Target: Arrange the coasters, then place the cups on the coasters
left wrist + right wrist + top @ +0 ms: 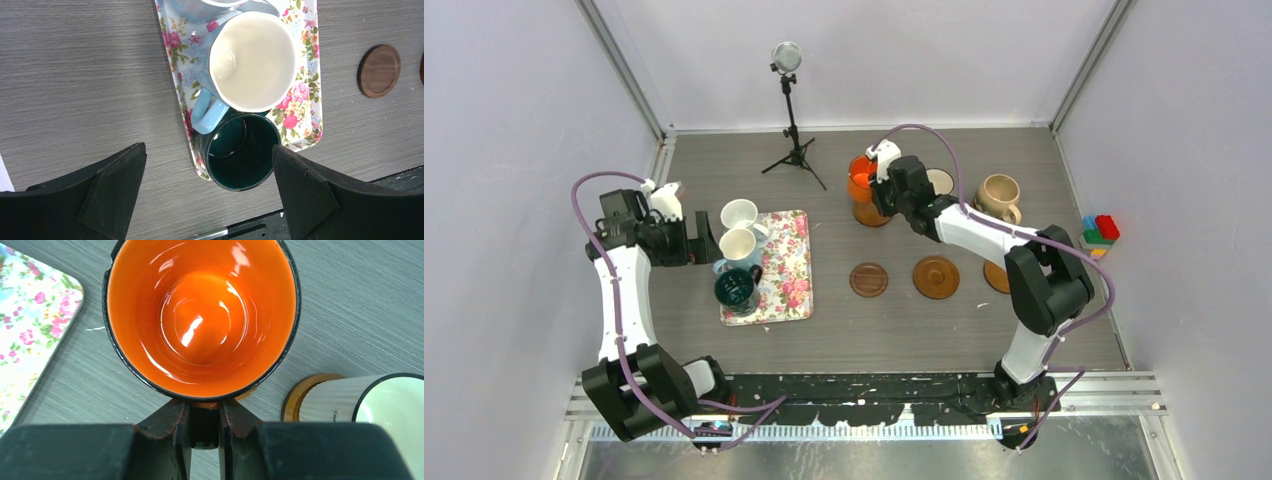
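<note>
My right gripper (204,407) is shut on the handle of the orange cup (202,315), which is over a coaster (871,215) at the back middle; I cannot tell whether the cup rests on it. Beside it the white dark-rimmed cup (385,405) stands on a coaster (300,392), and the beige cup (998,195) is further right. Three coasters lie in a row: a small dark one (869,279), one (936,277) beside it, and one (997,277) half hidden by the arm. The plain white (740,215), light blue (251,60) and dark green (243,151) cups sit on the tray. My left gripper (210,190) hangs open above the tray's left side.
The floral tray (789,270) lies left of centre. A small tripod with a microphone (792,130) stands at the back. Coloured blocks (1100,235) sit at the right edge. The black rail (874,395) runs along the near edge.
</note>
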`<state>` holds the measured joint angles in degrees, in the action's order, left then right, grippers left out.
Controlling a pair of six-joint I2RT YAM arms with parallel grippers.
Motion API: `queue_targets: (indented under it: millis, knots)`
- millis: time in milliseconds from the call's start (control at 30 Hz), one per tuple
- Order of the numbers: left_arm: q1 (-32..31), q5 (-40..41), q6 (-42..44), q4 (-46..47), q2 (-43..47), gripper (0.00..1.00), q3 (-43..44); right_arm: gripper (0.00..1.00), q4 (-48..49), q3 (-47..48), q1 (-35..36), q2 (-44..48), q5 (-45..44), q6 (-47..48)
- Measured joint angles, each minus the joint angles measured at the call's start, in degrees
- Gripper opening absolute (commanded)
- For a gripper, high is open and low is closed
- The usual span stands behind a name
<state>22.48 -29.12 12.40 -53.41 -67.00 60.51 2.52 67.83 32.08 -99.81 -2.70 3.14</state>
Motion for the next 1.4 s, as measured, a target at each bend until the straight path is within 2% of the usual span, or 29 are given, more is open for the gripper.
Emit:
queue_targets:
  millis: [333, 933, 1067, 1167, 1267, 1400]
  knots:
    - [0.0, 0.0, 0.0, 0.0, -0.2, 1.00, 0.0, 0.00, 0.6, 0.0, -2.6, -4.9, 0.1, 0.2]
    - [0.0, 0.0, 0.0, 0.3, -0.4, 1.00, 0.0, 0.00, 2.2, -2.5, -3.0, -7.2, 1.7, -0.2]
    - [0.0, 0.0, 0.0, 0.4, -0.4, 1.00, 0.0, 0.19, 2.2, -2.5, -3.0, -7.3, 1.9, -0.2]
    - [0.0, 0.0, 0.0, 0.4, -0.4, 1.00, 0.0, 0.29, 2.2, -2.5, -3.0, -7.3, 2.5, -0.2]
    - [0.0, 0.0, 0.0, 0.4, -0.4, 1.00, 0.0, 0.31, 2.2, -2.5, -3.0, -7.3, 2.9, -0.3]
    - [0.0, 0.0, 0.0, 0.4, -0.4, 1.00, 0.0, 0.26, 2.4, -2.5, -3.0, -7.3, 3.0, -0.2]
